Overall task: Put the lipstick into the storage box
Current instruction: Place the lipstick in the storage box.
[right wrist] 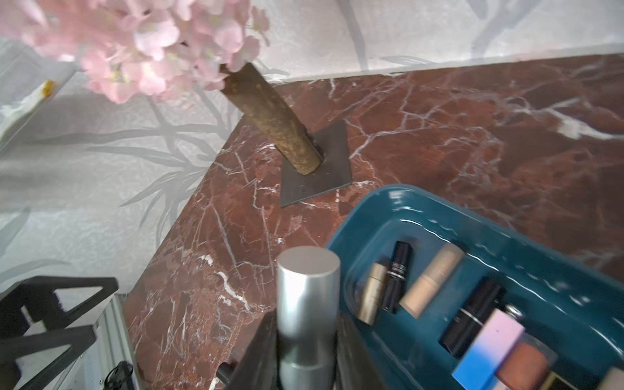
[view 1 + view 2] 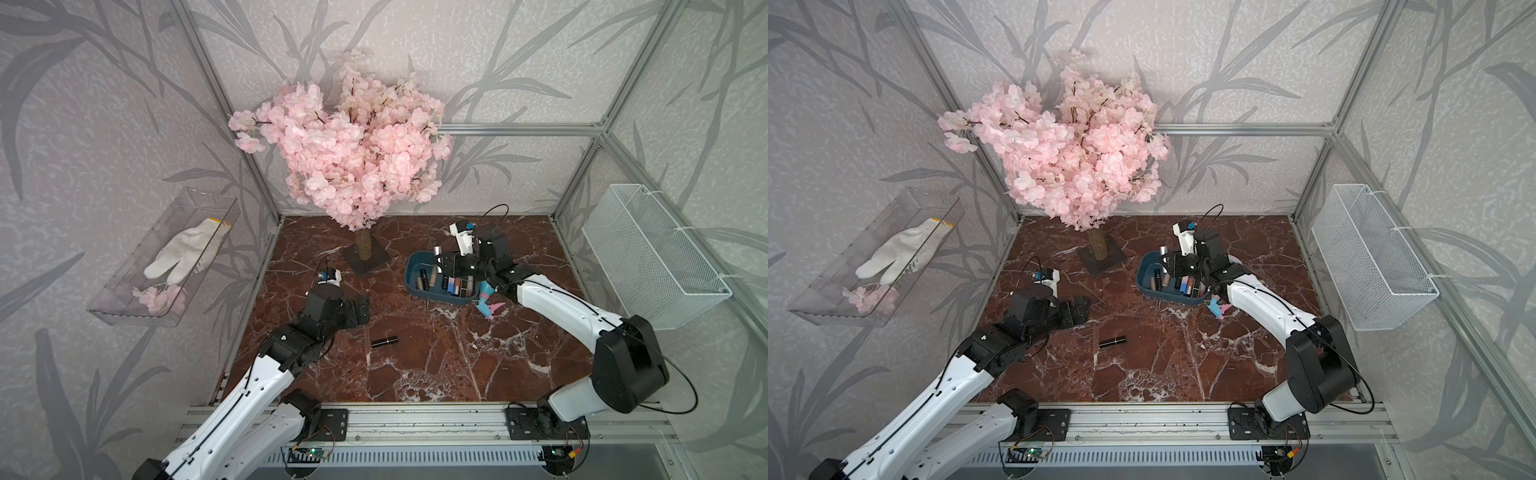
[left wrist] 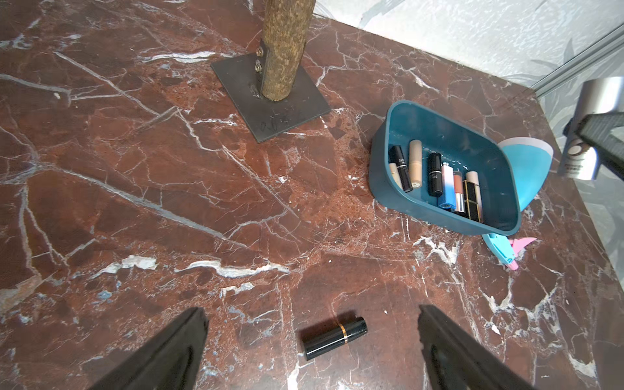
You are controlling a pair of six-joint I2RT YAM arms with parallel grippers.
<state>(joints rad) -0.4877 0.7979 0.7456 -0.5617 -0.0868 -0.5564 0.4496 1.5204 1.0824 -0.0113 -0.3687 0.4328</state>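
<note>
**Booth:** Top views first. Where are you?

**Me:** My right claw [image 2: 441, 259] is clenched on a silver lipstick [image 2: 437, 251], right at the far rim of the storage box [image 2: 415, 289]. From up here I can't tell whether the tube is inside that rim or just past it. Let go now and it could clip the edge and skitter across the table [image 2: 436, 365]. My left claw [image 2: 1077, 309] is spread wide and empty, near a black lipstick [image 2: 1112, 341] lying on the marble.

**Booth:** Left wrist?

**Me:** The black lipstick [image 3: 335, 337] lies on its side, in line with the gap between my open jaws and untouched. It's round, so one clumsy nudge may send it rolling. The storage box [image 3: 381, 175] looks to lean on a blue toy [image 3: 526, 169], and a hard drop might rock it.

**Booth:** Right wrist?

**Me:** The silver lipstick [image 1: 308, 287] is gripped low on its body, and its cap seems just outside the teal rim [image 1: 371, 202]. I'd say I must move further in before releasing.
</note>
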